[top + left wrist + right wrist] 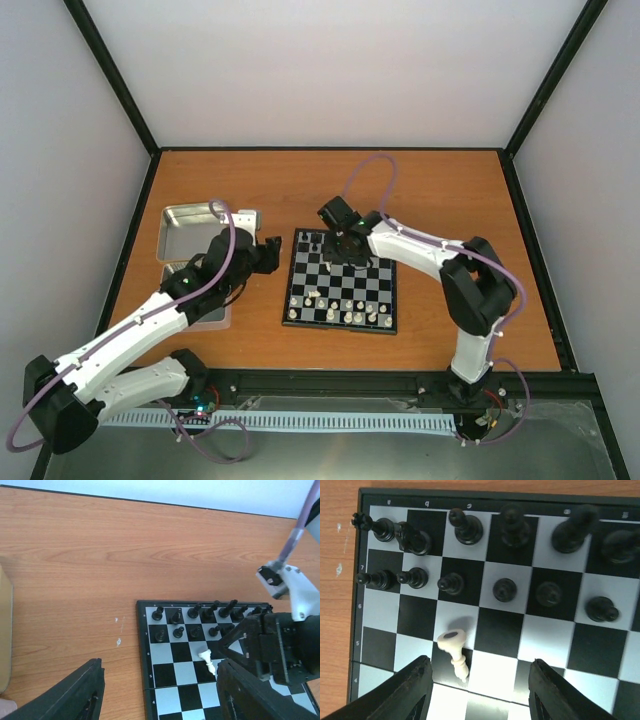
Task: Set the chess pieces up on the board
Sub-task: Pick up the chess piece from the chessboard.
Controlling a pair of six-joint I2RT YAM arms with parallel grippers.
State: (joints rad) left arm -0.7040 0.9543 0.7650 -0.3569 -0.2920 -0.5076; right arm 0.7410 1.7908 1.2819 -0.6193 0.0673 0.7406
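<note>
The board (341, 283) lies mid-table, with black pieces (317, 240) on its far rows and cream-white pieces (347, 316) on its near rows. My right gripper (349, 255) hangs open over the board's far half. In the right wrist view it (477, 690) is open above a cream-white piece (454, 650) lying on its side, below the black pawns (504, 589). The toppled piece also shows in the left wrist view (207, 661). My left gripper (268, 252) is open and empty, just left of the board (172, 680).
A shiny metal tray (190, 232) sits at the left, under my left arm. Bare wooden table (430, 190) lies beyond and to the right of the board. Pale walls bound the table.
</note>
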